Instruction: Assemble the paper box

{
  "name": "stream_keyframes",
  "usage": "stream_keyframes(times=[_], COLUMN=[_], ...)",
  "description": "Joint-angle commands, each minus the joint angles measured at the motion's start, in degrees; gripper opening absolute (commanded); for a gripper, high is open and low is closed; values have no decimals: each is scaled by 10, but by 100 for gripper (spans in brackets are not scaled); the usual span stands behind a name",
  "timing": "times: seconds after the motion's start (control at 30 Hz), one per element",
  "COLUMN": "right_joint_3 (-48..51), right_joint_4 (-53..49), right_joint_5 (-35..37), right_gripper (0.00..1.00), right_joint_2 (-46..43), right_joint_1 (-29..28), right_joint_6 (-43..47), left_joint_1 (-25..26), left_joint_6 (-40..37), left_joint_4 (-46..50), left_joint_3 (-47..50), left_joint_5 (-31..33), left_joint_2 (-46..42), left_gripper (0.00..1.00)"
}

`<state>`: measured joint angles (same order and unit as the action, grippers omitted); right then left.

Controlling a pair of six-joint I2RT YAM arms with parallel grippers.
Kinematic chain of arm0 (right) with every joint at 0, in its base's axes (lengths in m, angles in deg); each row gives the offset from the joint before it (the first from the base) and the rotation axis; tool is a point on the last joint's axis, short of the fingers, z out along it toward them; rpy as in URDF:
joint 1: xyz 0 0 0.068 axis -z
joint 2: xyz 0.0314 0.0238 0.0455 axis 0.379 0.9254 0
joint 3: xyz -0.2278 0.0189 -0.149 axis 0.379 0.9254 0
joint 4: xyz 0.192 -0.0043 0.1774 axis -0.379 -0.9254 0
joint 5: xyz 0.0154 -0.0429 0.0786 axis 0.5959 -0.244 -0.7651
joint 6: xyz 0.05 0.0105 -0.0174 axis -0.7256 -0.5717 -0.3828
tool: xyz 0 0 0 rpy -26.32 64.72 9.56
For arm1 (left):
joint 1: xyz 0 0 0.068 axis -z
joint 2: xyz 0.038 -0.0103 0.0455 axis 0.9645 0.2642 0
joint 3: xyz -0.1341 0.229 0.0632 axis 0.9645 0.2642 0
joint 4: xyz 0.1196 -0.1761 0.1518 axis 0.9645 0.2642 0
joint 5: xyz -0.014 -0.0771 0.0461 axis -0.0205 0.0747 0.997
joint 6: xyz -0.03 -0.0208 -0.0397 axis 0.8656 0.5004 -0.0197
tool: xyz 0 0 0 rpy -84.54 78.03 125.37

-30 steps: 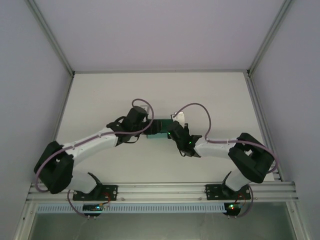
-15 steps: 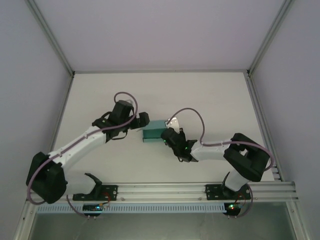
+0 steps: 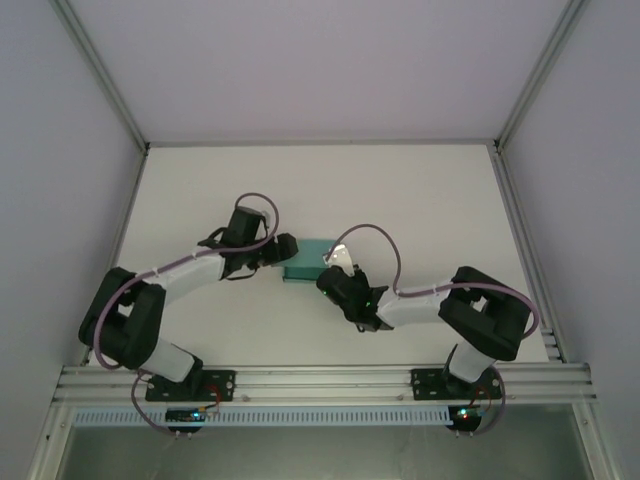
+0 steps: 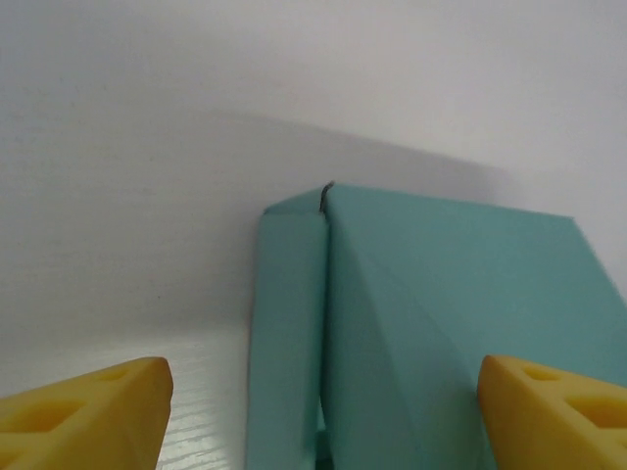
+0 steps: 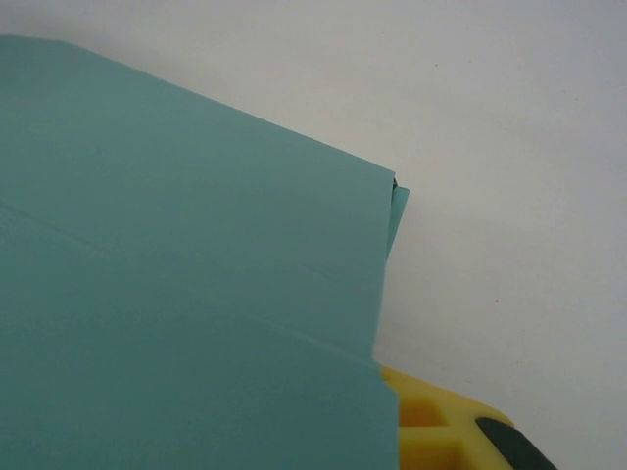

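Note:
The paper box [image 3: 306,258] is a small teal-green folded box at the table's middle. My left gripper [image 3: 283,249] is at its left end, open, with the yellow fingertips [image 4: 93,416] wide apart, the left one over bare table, the right one over the box [image 4: 431,313]. An end flap [image 4: 286,333] stands beside the box's body along a seam. My right gripper [image 3: 333,273] is at the box's right near corner. In the right wrist view the teal card [image 5: 186,294] lies over the jaws; one yellow finger [image 5: 431,421] shows under its edge, the other is hidden. The gripper looks shut on the card.
The white table [image 3: 420,200] is walled by white panels and aluminium posts [image 3: 530,85]. A metal rail [image 3: 320,382] runs along the near edge, with both arm bases on it. Open table surface lies behind and to both sides of the box.
The box has shifted left and slightly nearer with my right gripper. My left gripper backed off to the left, then came back up to the box's left end.

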<state>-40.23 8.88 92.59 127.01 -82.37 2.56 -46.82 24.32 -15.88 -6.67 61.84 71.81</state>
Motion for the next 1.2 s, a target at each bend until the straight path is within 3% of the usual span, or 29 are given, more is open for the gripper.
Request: stream_keyframes(times=[0.0, 0.1, 0.17, 0.4, 0.57, 0.73, 1.0, 1.17], right_joint_3=[14, 21, 33, 107, 114, 79, -27, -108], right_joint_4=[-39, -75, -103, -162, -182, -201, -209, -209], right_joint_5=[7, -4, -27, -164, -261, -369, -503, -597], right_gripper=[23, 30, 39, 98, 99, 99, 99, 99], right_joint_2=[-22, -56, -94, -268, -341, -335, -209, -76], right_joint_1=[-10, -16, -19, 1, 76, 184, 261, 281], right_joint_6=[10, 20, 17, 1, -43, -119, -170, -189], left_joint_1=[-4, -8, -9, -13, -24, -58, -102, -113], left_joint_6=[-10, -15, -14, -14, -3, 28, 95, 99], left_joint_4=[-58, -78, -97, -142, -177, -258, -416, -445], left_joint_3=[10, 20, 29, 41, 53, 94, 151, 160], left_joint_5=[-28, -43, -53, -72, -80, -138, -237, -258], left_joint_2=[18, 39, 47, 77, 97, 109, 156, 181], left_gripper=[78, 74, 72, 58, 45, 38, 34, 33])
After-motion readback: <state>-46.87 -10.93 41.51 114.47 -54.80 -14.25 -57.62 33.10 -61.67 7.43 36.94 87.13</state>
